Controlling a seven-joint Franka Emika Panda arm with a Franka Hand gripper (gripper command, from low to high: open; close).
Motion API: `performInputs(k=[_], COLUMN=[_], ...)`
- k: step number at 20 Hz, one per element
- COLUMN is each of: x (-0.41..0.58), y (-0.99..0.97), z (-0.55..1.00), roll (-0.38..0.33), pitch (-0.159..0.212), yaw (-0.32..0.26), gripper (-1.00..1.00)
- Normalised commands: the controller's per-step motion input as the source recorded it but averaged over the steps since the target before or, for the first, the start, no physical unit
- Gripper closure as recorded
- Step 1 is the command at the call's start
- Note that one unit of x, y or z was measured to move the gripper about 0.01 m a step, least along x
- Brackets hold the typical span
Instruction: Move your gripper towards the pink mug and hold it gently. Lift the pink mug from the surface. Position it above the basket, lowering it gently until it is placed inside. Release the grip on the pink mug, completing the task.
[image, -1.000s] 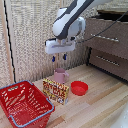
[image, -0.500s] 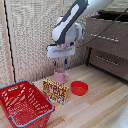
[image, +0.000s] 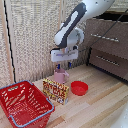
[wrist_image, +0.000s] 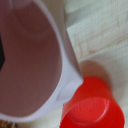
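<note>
The pink mug (image: 60, 76) is seen directly beneath the gripper (image: 63, 66), whose two blue-tipped fingers (image: 58, 66) are lowered at the mug's rim, one above its opening, the other out past its handle side; the mug is not pinched by them. In the wrist view the pink mug (wrist_image: 32, 55) is shown from above, very close, its dusky pink interior and thick rim filling most of the frame, and a dark sliver at the frame's edge may be part of a finger, though this is too blurred to settle. Whether the mug's base is touching the surface (image: 95, 107) cannot be told, because its lower part is hidden by a yellow and red box (image: 55, 90) which is stood upright just in front of the mug. A low red bowl (image: 79, 88) is placed just beside the mug, toward the exterior view's right, and the same red bowl (wrist_image: 92, 106) is seen next to the mug in the wrist view, apart from it. The basket (image: 24, 103) is set well away from the mug, toward the exterior view's left and nearer the camera, resting on the surface. Behind the mug a light slatted wall is seen, and to its right a dark wooden drawer unit (image: 107, 47).
</note>
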Motion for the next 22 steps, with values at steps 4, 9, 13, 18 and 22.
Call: performInputs(k=[4,9,13,18,22], x=[0.212,0.185,0.036,0.0,0.0], y=[-0.11,-0.01,0.02,0.0,0.0], z=[-0.38,-0.33,-0.13,-0.03,0.21], roll=[-0.058,-0.06,-0.021,-0.005,0.0], pitch=[0.0,0.001,0.026,0.007,-0.02], yaw=[0.113,0.069,0.0,0.0,-0.002], gripper=[-1.0,1.0,1.0,1.0,1.0])
